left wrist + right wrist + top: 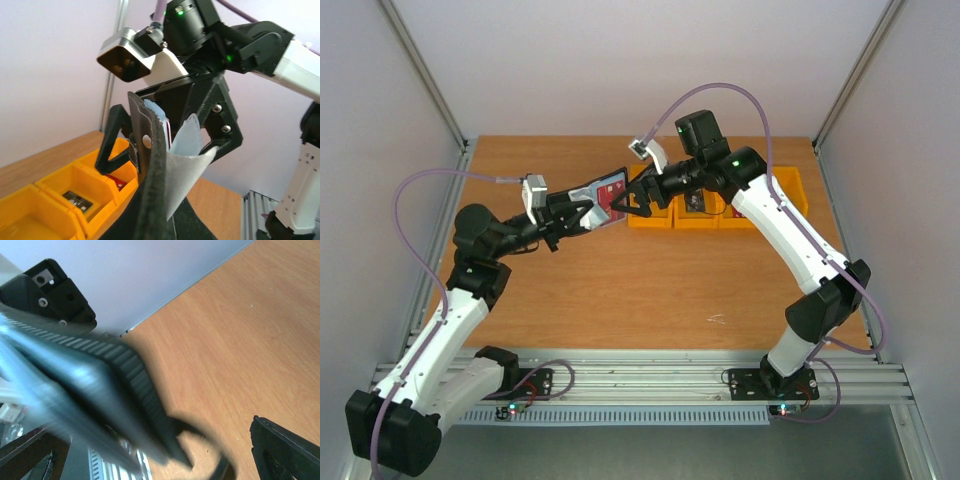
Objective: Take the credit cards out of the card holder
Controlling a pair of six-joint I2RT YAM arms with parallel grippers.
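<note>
The left gripper (582, 212) is closed on the card holder (595, 192) and carries it in the air above the far half of the table (620, 290), well clear of the wooden surface. The card holder is held spread open, its grey-blue inner face turned upward toward the top camera. A red card (613, 197) with white lettering is seated in the half nearer the right arm. In the left wrist view the black outer edge of the card holder stands upright in the foreground, and a grey-blue inner flap (187, 150) curls away from it toward the right. The right gripper (626, 197) is positioned at the free end of the card holder with its jaws spread wide. In the right wrist view its two black fingers (280, 445) sit at opposite lower corners of the frame, and the blurred dark card holder passes between them. Contact between these fingers and the card holder or the red card cannot be determined. No object is clamped between the fingers. A row of yellow bins (650, 222) stands on the table just beyond and beneath the right gripper. One compartment contains a dark card (77, 200) with pale lettering, lying flat. The adjacent compartment contains a red item (117, 182), mostly hidden by the card holder.
</note>
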